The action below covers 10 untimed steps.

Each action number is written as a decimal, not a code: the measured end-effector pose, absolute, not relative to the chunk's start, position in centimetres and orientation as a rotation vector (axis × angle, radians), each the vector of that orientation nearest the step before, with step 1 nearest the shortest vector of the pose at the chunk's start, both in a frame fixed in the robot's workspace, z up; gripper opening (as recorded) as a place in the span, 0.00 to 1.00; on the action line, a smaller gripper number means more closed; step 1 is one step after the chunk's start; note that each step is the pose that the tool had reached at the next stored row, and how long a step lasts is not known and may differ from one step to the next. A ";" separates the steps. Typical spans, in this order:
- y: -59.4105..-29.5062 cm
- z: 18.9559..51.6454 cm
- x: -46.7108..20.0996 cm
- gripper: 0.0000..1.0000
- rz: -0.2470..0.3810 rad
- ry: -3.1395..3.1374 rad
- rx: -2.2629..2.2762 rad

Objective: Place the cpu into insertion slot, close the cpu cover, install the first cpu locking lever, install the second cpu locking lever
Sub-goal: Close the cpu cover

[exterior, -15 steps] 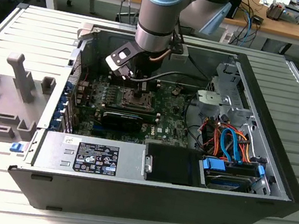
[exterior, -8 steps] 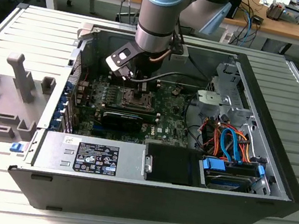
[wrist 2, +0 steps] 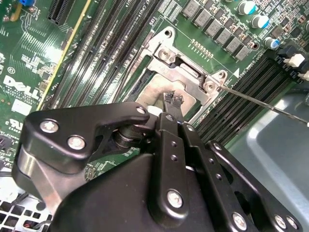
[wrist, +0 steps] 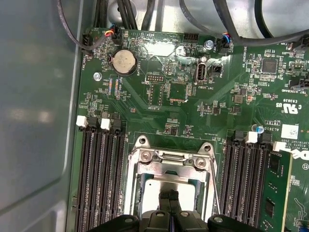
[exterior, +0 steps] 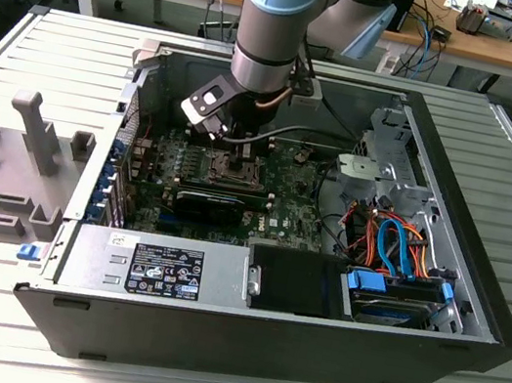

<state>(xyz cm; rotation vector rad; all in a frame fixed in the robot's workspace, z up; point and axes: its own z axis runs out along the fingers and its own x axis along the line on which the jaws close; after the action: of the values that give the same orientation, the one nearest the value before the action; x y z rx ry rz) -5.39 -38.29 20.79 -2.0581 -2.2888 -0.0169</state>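
The insertion slot (exterior: 209,167) sits mid-board on the green motherboard (wrist: 183,96), under my gripper (exterior: 243,154). In both wrist views the cpu (wrist: 152,186) (wrist 2: 154,89) lies in the slot, its silver top showing through the window of the cpu cover (wrist: 169,162) (wrist 2: 188,72), which is folded flat over it. My gripper (wrist: 169,199) (wrist 2: 173,100) hovers just above the cpu's top. Its fingertips (wrist 2: 167,99) are pressed together and hold nothing. A thin wire locking lever (wrist 2: 260,104) sticks out from the socket corner over the memory slots.
Black memory slots (wrist: 99,174) flank the socket on both sides, with a green card (wrist: 275,193) beside one bank. The grey case wall (wrist: 34,96) is close by. Cables (exterior: 396,241), a drive cage (exterior: 391,156) and the power supply (exterior: 163,269) fill the case.
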 end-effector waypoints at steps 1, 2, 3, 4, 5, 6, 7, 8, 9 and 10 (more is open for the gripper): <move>-38.3 20.8 -5.4 0.11 -0.017 -2.289 -2.058; -38.3 20.8 -5.4 0.11 -0.017 -2.289 -2.058; -38.3 20.7 -5.3 0.11 -0.017 -2.290 -2.057; -38.3 20.7 -5.3 0.11 -0.017 -2.290 -2.056; -38.3 20.7 -5.3 0.11 -0.017 -2.291 -2.055; -38.3 20.7 -5.2 0.11 -0.017 -2.292 -2.055; -38.3 20.7 -5.2 0.11 -0.017 -2.292 -2.054; -38.3 20.7 -5.1 0.11 -0.017 -2.293 -2.054; -38.3 20.7 -5.1 0.11 -0.017 -2.293 -2.053; -38.3 20.7 -5.1 0.11 -0.017 -2.293 -2.053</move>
<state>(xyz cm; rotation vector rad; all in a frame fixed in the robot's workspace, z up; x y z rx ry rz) -5.06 -38.29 20.67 -2.0529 -2.2934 -0.0170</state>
